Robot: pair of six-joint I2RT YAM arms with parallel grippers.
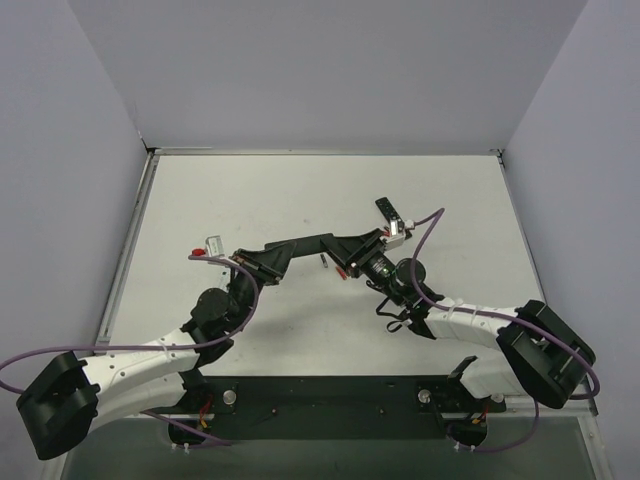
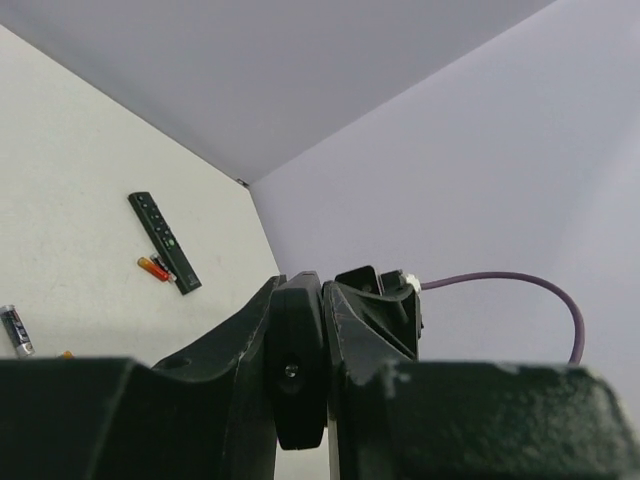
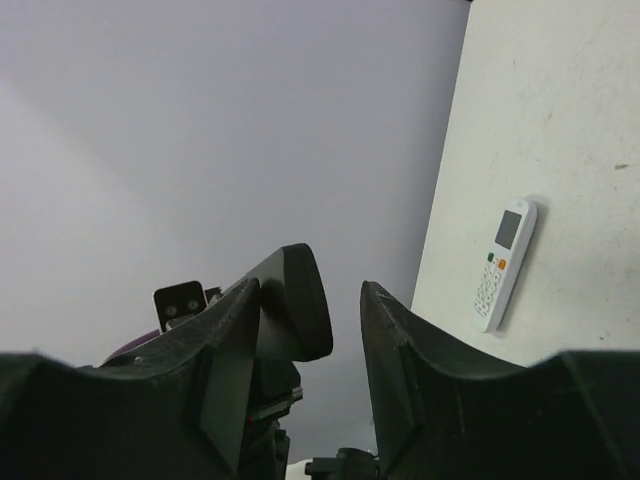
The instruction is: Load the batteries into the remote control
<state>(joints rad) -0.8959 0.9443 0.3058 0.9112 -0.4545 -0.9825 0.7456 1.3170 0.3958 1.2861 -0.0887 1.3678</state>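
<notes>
Shut left pincer [image 2: 323, 300] holding black bar, right pincer [image 3: 345, 300] parted, empty; slim red-orange batteries [image 2: 152, 267] beside black remote [image 2: 165, 243].

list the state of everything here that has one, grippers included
left gripper: shut on a black bar
right gripper: open, empty
slim black remote control: lying flat, buttons up
white remote control with small screen: lying flat, face up
red cylinder battery: lying loose beside the black remote, not loaded
grey cylinder battery: lying loose, not loaded
</notes>
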